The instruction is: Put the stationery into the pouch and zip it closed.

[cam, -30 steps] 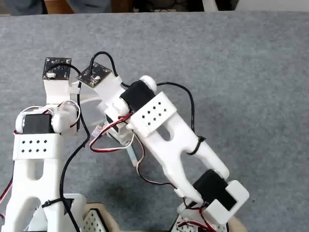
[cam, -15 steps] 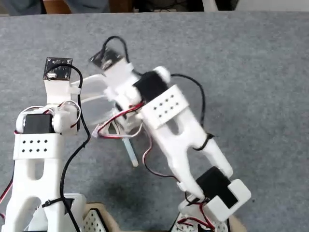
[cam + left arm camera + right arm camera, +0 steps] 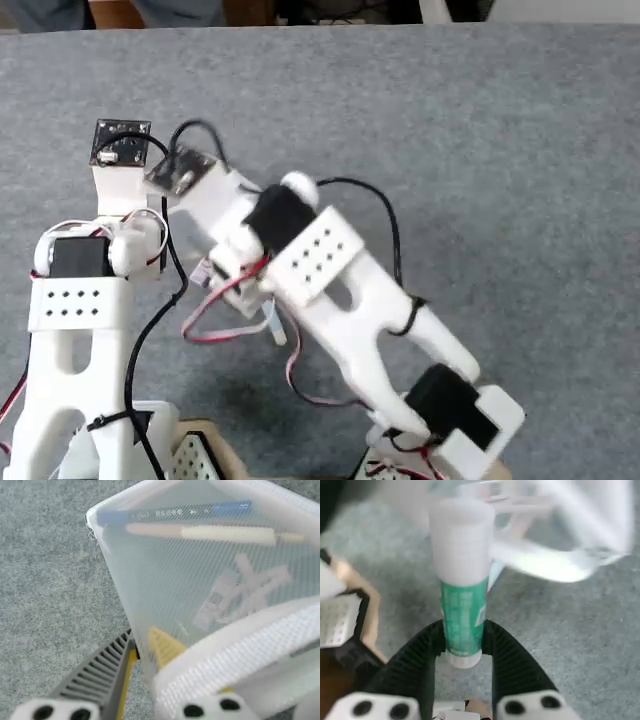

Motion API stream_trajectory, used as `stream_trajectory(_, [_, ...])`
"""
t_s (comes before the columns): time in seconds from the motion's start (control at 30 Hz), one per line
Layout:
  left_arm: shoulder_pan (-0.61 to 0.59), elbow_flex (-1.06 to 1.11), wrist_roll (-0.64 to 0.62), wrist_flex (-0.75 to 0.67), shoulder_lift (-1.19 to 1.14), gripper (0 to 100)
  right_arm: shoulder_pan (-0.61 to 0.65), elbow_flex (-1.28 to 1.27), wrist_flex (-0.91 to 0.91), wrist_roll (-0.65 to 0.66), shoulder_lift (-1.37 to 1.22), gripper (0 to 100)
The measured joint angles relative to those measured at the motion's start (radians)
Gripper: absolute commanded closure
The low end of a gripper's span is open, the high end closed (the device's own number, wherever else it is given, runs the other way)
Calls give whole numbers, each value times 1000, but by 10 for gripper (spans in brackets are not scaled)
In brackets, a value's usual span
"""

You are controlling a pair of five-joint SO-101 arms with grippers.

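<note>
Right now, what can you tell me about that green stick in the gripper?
The glue stick is a short cylinder, plastic by its look: green printed body, wide white cap, white base. The right gripper is shut on its lower body, pressing from both sides. Its cap end points toward the translucent pouch.

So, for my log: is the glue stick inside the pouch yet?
Not fully: the right gripper clamps the glue stick outside the pouch; its cap end, cannot tell.
</note>
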State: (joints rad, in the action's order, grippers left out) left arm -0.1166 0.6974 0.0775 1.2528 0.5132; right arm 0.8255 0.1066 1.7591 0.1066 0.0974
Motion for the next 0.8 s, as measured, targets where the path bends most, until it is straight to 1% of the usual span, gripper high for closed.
stream_trajectory(0.2, [0, 0, 0, 0, 0, 971, -2, -6, 0, 2, -2, 985])
stream_trajectory(0.3, [0, 0, 0, 0, 0, 971, -46, -3, -5, 2, -40, 985])
stream_trajectory(0.53, [-20, 0, -2, 0, 0, 971, -66, 81, -2, 2, -120, 982])
stream_trajectory(0.57, [-25, 0, -2, 0, 0, 971, -69, 94, -2, 2, -130, 974])
stream_trajectory(0.7, [-37, 0, -3, 0, 0, 971, -75, 133, -2, 2, -161, 890])
stream_trajectory(0.8, [-44, 0, -3, 0, 0, 971, -86, 149, -5, 2, -180, 889])
